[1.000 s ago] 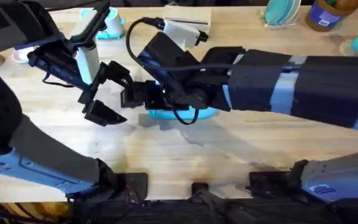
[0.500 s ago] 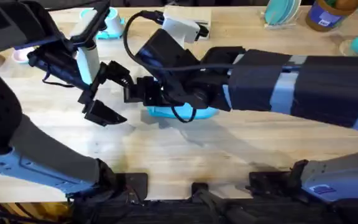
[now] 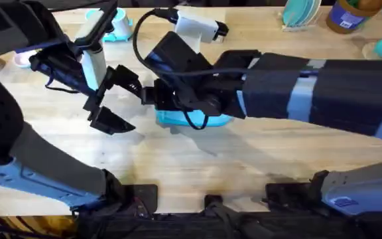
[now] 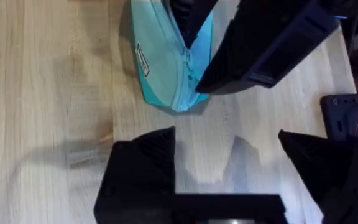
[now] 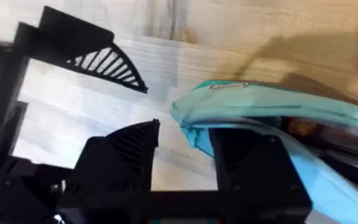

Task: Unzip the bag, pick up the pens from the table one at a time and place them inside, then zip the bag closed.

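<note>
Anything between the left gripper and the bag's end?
Yes: in the overhead view, the right gripper's fingers are between the open left gripper and the bag.

The table [image 3: 197,166] is pale wood planks with visible grain, and the near half is bare. A turquoise bag [image 3: 194,119] lies flat around the middle. Along the far edge there's a turquoise toy [image 3: 111,26] on the left, plus a teal dish rack [image 3: 302,14] and a blue tub [image 3: 353,14] off to the right.
</note>
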Controlling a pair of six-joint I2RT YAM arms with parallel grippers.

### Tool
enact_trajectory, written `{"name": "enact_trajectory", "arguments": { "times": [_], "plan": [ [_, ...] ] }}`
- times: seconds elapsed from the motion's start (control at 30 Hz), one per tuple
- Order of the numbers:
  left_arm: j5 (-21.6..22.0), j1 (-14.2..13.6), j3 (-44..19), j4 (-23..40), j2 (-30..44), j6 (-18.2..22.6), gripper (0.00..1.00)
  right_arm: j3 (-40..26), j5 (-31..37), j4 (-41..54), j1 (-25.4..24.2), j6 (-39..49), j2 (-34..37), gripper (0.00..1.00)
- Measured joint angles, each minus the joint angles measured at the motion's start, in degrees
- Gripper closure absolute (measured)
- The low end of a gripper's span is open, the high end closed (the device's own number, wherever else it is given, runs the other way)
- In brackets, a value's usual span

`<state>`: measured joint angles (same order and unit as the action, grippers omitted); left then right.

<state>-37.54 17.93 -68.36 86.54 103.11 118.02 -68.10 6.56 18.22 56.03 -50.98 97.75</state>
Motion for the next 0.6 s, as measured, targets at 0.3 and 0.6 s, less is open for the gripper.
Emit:
{"name": "enact_trajectory", "arguments": {
  "times": [0.3,0.6],
  "plan": [
    [0.0,0.0,0.0,0.0,0.0,0.0,0.007,0.0,1.0,-0.2,0.0,0.0,1.6,0.632],
    [0.0,0.0,0.0,0.0,0.0,0.0,0.006,0.0,0.9,-0.4,0.0,0.0,1.6,0.770]
  ]
}}
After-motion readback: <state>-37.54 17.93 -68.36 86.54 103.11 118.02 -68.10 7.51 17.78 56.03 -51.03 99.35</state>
